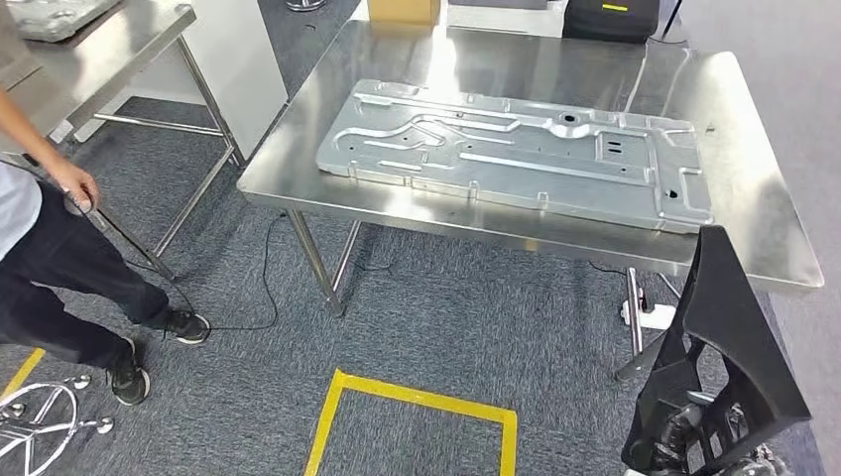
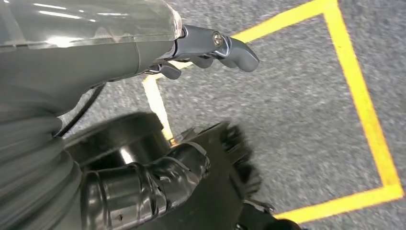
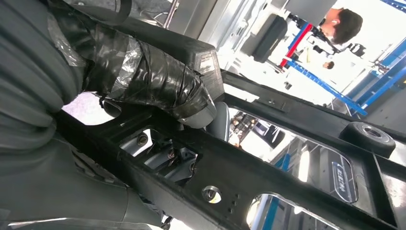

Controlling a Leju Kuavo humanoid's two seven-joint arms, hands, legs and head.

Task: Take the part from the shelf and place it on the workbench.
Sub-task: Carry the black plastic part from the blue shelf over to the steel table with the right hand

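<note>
Right hand (image 3: 158, 91) is gripping the black part (image 1: 719, 367), left hand (image 2: 210, 45) is hanging empty with fingers apart; part risks striking the workbench (image 1: 764, 228) edge.

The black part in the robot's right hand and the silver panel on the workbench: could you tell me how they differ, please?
The black part is dark and matte; the silver panel is pale, shiny metal. The black part stands upright off the workbench, held by the right hand; the silver panel lies flat on it. Both have cut-out openings.
</note>
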